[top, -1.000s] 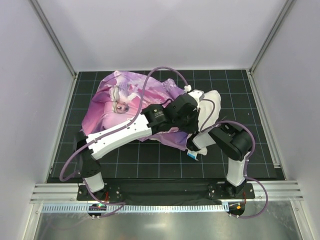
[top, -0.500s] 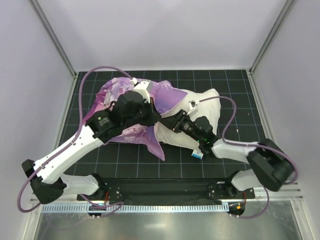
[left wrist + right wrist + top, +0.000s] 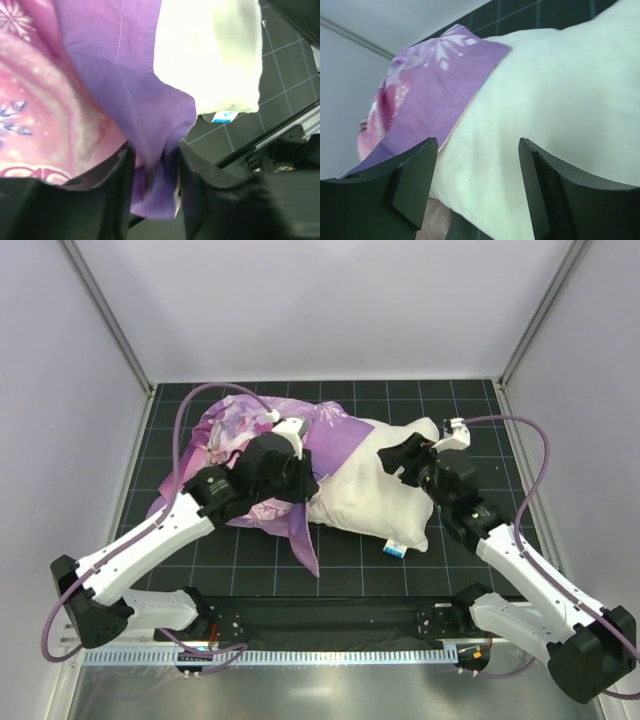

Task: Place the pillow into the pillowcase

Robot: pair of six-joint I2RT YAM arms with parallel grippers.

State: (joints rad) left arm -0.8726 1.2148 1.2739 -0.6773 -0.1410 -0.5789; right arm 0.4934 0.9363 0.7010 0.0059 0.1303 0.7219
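Right gripper (image 3: 477, 145) has swung back off the pillow (image 3: 375, 502) since the last frame — jaws now wide apart, empty.
Left gripper (image 3: 152, 155) straddles a purple pillowcase (image 3: 235, 430) fold, can't tell if clamped; pillow on black mat (image 3: 340, 575), left end covered by pillowcase, right end bare.

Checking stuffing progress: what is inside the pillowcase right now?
The pillowcase covers the pillow's left end; the rest, with its tag, lies bare on the table. Whether that end sits truly inside the opening, and how deep, is hidden by fabric and the left arm.
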